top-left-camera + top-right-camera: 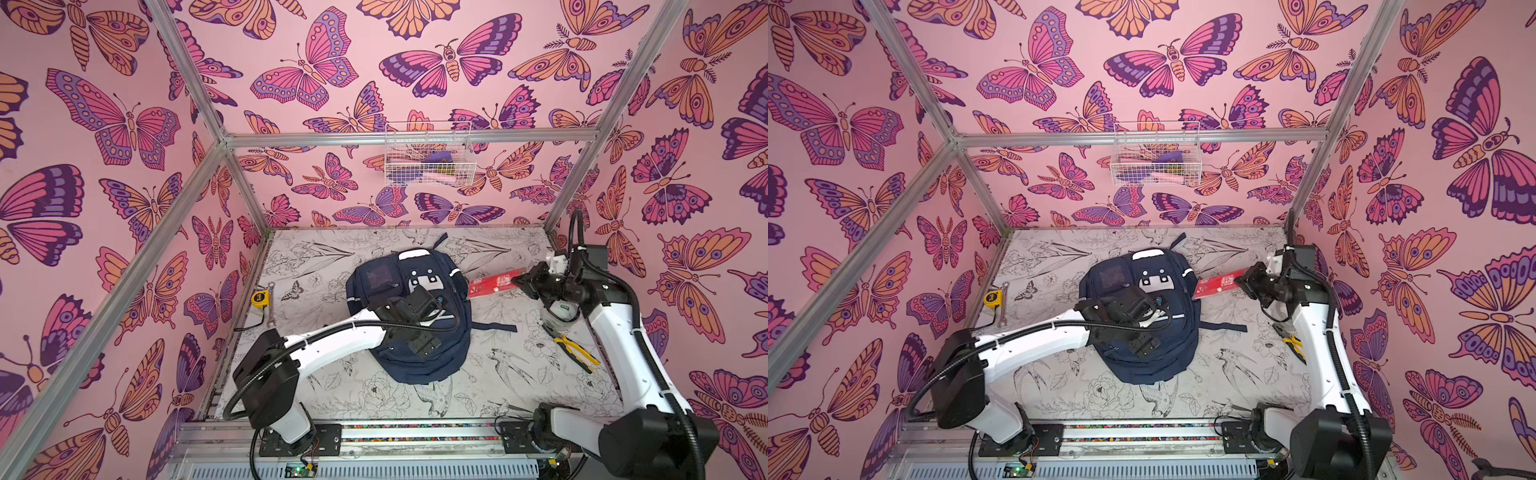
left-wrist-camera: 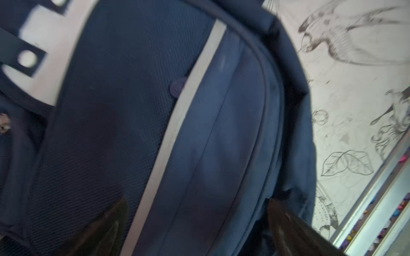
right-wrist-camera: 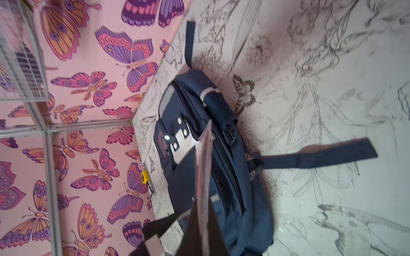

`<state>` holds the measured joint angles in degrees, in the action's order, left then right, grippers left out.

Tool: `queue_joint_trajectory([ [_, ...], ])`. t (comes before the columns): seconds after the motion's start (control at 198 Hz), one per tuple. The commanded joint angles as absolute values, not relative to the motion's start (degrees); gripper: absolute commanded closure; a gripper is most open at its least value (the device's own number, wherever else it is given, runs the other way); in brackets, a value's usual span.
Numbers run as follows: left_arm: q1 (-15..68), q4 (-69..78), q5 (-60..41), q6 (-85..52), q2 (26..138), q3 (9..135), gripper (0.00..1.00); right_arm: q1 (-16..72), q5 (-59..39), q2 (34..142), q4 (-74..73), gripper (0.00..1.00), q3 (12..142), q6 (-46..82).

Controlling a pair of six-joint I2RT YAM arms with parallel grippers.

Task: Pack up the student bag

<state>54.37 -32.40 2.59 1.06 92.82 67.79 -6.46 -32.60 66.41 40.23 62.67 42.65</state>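
1. Nearest the front rail, the student bag lies flat in the middle of the table, front pockets up, with one strap trailing out to the right.
2. Packing looks barely begun, by my reading. Nothing can be seen going into the bag, and these views do not show whether the main zip is open.
3. Over the bag's near half hangs the left gripper, jaws spread wide and empty. They straddle a pale stripe, and I cannot tell if they touch the fabric.
4. Farther back, just beside the bag's far right side, the right gripper is clamped tight on one end of a flat red packet. The packet seems lifted off the table, its free end pointing at the bag. It is not yet inside.
5. Yellow-handled pliers and a tape measure lie at the table's sides, and a wire basket hangs on the far wall.
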Motion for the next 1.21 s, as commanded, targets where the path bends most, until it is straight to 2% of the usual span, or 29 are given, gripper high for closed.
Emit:
queue_joint_trajectory([
  [0.0,54.79,-29.27,3.87,2.37,93.41,66.42,0.00,-4.99,-32.39,61.83,46.34,1.00,61.65,38.45],
  [0.04,55.06,-28.54,5.33,2.22,94.17,66.40,0.00,-5.01,-32.57,60.62,48.21,1.00,61.61,38.01],
  [0.081,55.06,-28.27,7.64,1.48,95.34,66.95,0.05,-4.93,-33.22,59.74,49.53,1.00,61.57,37.67],
  [0.187,55.06,-28.35,16.85,-1.09,98.36,69.07,0.23,-4.35,-34.15,56.92,51.73,1.00,61.90,37.06],
  [0.303,55.11,-28.30,20.02,-2.53,98.37,71.32,0.42,-4.13,-33.96,54.27,54.22,1.00,62.45,35.59],
  [0.491,54.93,-26.81,21.88,-4.04,94.35,74.03,0.65,-2.48,-36.21,50.73,54.30,1.00,61.15,35.08],
  [0.683,53.91,-26.61,17.99,-4.06,92.07,76.66,1.00,3.52,-38.80,45.39,46.70,1.00,55.08,42.95],
  [0.85,52.03,-27.60,12.76,-8.17,91.52,78.10,1.00,12.24,-34.49,41.20,34.99,1.00,45.99,53.10],
  [0.946,50.99,-27.27,9.51,-10.24,90.49,77.63,1.00,16.27,-32.66,41.40,20.43,1.00,39.72,62.00],
  [1.108,50.27,-27.07,6.68,-11.20,89.15,76.60,1.00,21.09,-25.47,47.55,8.86,1.00,38.32,64.15],
  [1.209,50.01,-25.99,4.59,-11.50,87.95,75.78,1.00,23.24,-25.37,54.24,-0.52,1.00,37.79,66.12],
])
